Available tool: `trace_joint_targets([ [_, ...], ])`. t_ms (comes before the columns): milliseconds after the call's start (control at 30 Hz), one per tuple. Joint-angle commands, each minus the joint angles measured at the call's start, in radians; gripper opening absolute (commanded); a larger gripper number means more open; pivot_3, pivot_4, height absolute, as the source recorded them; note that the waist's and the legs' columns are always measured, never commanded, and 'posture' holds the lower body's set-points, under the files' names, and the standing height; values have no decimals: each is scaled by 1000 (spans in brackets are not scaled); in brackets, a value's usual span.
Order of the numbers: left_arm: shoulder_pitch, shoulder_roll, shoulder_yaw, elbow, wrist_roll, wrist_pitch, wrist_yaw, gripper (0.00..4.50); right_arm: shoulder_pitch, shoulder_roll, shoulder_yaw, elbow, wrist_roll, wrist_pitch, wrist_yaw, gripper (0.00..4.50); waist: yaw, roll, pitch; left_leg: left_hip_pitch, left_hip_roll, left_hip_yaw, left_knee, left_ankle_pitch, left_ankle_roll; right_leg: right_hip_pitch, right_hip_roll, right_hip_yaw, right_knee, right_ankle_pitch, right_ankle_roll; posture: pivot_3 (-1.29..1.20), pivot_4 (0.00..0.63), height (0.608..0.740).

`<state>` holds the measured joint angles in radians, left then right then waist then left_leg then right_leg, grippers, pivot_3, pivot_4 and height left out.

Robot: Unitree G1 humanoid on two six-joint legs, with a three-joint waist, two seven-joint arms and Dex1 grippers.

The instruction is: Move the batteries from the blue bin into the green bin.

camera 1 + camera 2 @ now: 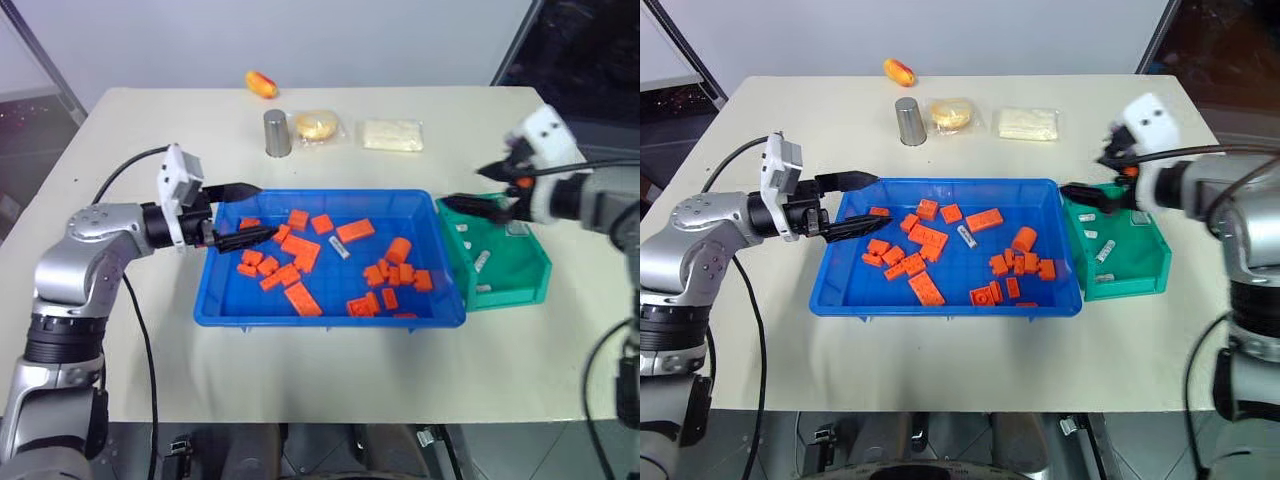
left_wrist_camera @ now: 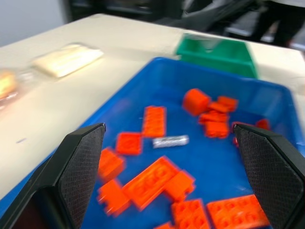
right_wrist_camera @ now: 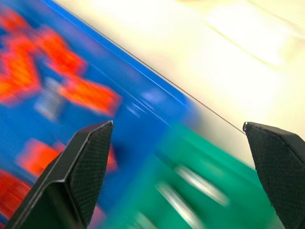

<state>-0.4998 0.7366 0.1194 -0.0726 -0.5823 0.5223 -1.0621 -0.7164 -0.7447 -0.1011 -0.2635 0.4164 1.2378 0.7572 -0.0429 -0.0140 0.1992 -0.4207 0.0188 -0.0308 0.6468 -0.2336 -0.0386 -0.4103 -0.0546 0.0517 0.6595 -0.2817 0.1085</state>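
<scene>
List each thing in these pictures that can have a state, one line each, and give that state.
left gripper: fingers open, empty, over the blue bin's left end
right gripper: fingers open, empty, above the green bin
blue bin: holds orange bricks and one battery
green bin: several batteries inside
steel cup: upright on the table

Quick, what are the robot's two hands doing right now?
Left gripper: open, holding nothing, over the blue bin.
Right gripper: open, holding nothing, over the green bin.
</scene>
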Motion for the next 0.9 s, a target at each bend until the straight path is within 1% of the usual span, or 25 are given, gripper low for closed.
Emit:
trace_joint_targets([
  [33, 48, 20, 65, -95, -17, 16, 48, 4500, 17, 125, 19, -89, 32, 70, -107, 4471, 7, 0, 0, -2, 0, 0, 0, 0, 0, -2, -1, 0, 0, 0, 0, 0, 150, 740],
  [133, 97, 16, 90, -154, -28, 34, 94, 4500, 38, 274, 31, -115, 45, 122, -196, 4471, 10, 0, 0, -4, -3, 0, 2, 0, 0, -3, -4, 0, 2, 0, 0, 0, 150, 740],
  [267, 139, 1, 114, -207, -52, 55, 147, 4500, 59, 393, 26, -112, 46, 163, -278, 4471, 24, 0, 0, -4, -4, 0, 3, 0, -1, -3, -5, 0, 2, 0, 0, 0, 150, 740],
  [333, 159, -5, 119, -232, -62, 62, 166, 4500, 71, 423, 33, -110, 47, 169, -303, 4471, 25, -1, 0, -4, -4, 0, 3, 0, -1, -2, -5, 0, 2, 0, 0, 0, 150, 740],
  [400, 172, -10, 123, -250, -69, 69, 182, 4500, 84, 422, 54, -118, 49, 169, -311, 4471, 26, -1, 0, -4, -4, 0, 2, 0, -1, -3, -5, 0, 2, 0, 0, 0, 150, 740],
  [533, 194, -12, 132, -275, -83, 76, 205, 4500, 113, 335, 190, -122, 11, 95, -295, 4471, 22, -1, 0, -3, -4, 0, 2, 0, -1, -2, -4, 0, 2, 0, 0, 0, 150, 740],
  [600, 194, -13, 131, -278, -86, 78, 213, 4500, 117, 311, 232, -100, -8, 48, -292, 4471, 22, -1, 0, -3, -4, 0, 2, 0, -1, -3, -4, 0, 2, 0, 0, 0, 150, 740],
  [700, 192, -13, 127, -280, -87, 77, 222, 4500, 117, 304, 252, -75, -16, 12, -287, 4471, 19, -1, 0, -3, -3, 0, 2, 0, -1, -3, -3, 0, 2, 0, 0, 0, 150, 740],
  [900, 186, -6, 113, -280, -88, 76, 228, 4500, 91, 323, 326, 49, -64, -97, -274, 4471, 20, -1, 0, -3, -3, 0, 2, 0, -1, -3, -3, 0, 2, 0, 0, 0, 150, 740],
])
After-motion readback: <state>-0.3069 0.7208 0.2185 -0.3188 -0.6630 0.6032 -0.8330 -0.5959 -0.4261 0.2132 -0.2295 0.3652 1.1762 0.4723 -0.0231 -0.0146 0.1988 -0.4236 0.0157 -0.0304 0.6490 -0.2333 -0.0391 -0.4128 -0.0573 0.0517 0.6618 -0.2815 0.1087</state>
